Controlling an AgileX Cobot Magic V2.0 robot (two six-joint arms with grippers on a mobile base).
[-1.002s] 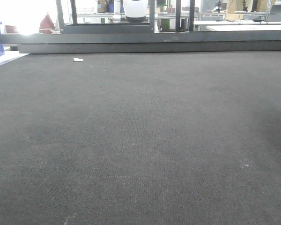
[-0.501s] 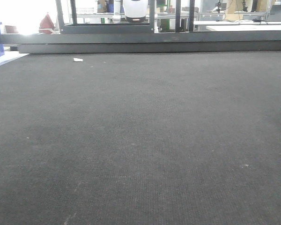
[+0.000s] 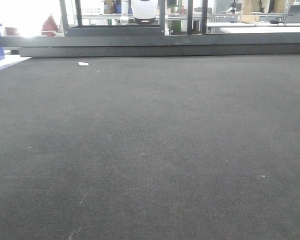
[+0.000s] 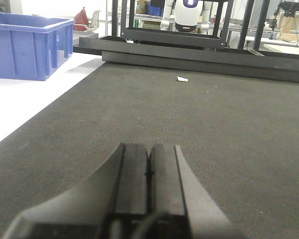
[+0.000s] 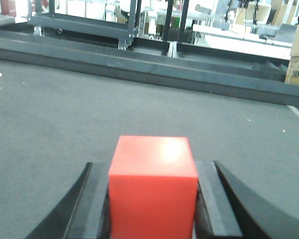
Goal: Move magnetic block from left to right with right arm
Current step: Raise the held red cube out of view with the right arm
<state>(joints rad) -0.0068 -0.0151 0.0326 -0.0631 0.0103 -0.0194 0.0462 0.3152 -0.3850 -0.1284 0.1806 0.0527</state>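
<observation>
Front view: dark carpet fills the frame, with a small white scrap near its far edge. Left wrist view: the left claw is closed and empty, its fingers pressed together above the carpet; a blue bin stands at the far left. Right wrist view: the right claw grips the red cube between its two black fingers.
</observation>
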